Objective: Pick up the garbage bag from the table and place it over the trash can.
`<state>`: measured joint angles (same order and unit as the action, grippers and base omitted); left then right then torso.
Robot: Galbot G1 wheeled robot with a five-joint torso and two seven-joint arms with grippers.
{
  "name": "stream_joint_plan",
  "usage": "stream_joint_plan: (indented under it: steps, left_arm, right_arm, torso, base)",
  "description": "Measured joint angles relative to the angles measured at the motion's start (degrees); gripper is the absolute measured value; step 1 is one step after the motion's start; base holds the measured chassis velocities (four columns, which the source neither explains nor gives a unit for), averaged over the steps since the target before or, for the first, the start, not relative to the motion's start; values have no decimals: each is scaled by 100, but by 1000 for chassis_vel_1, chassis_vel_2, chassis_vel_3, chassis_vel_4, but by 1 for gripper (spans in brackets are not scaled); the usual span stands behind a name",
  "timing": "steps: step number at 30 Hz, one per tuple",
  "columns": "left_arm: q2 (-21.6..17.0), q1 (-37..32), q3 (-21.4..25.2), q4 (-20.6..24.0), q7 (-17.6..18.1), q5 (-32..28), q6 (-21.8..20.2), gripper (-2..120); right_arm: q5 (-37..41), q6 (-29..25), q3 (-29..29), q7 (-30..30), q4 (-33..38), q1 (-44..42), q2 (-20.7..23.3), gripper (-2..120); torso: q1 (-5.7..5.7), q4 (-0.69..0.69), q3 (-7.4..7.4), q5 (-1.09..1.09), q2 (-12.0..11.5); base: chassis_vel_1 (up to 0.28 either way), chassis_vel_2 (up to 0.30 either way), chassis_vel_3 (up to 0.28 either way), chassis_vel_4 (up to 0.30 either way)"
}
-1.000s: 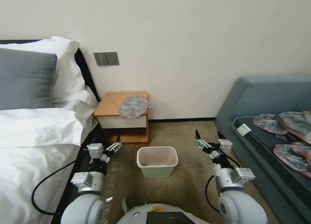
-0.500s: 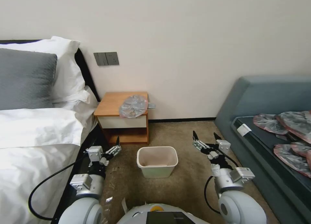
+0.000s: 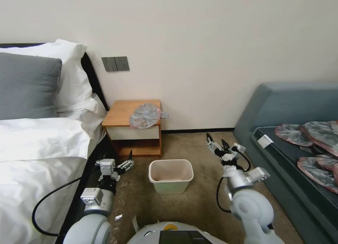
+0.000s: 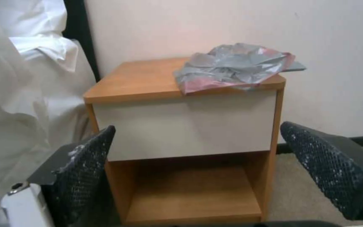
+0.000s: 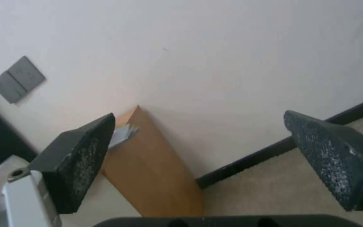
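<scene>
So the garbage bag (image 3: 145, 115) lies untouched on the counter (image 3: 121, 113), both the right claw (image 3: 217, 145) and left claw (image 3: 125, 160) are wide and empty, and one must reach up to pinch it.

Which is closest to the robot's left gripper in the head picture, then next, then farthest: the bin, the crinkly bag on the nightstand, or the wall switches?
From the left gripper, low by the bed:
1. The trash can, on the carpet to its right.
2. The garbage bag, up on the table.
3. The wall switches, highest up.

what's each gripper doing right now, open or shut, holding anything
Left gripper: open, empty, low before the table.
Right gripper: open, empty, raised right of the trash can.
</scene>
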<state>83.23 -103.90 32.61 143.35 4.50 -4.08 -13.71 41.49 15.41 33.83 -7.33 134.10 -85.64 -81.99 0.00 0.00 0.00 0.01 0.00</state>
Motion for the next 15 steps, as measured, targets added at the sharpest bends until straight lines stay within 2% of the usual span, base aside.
stream_joint_plan:
  steps: [6,8,15]
  left_arm:
    - [-47,-21,52,-4,38,-214,39,100]
    - [-108,-55,135,-5,103,-526,118,100]
    - [-112,-69,150,-8,118,-584,139,100]
  right_arm:
    - [173,31,-60,-88,-495,405,282,100]
    - [233,35,-84,-89,-701,526,376,100]
    - [281,45,-214,-80,-912,720,369,100]
  torso:
    - [0,0,0,0,0]
    - [0,0,0,-1,0]
    - [0,-1,0,-1,0]
  base:
    - [0,0,0,0]
    - [0,0,0,0]
    - [0,0,0,0]
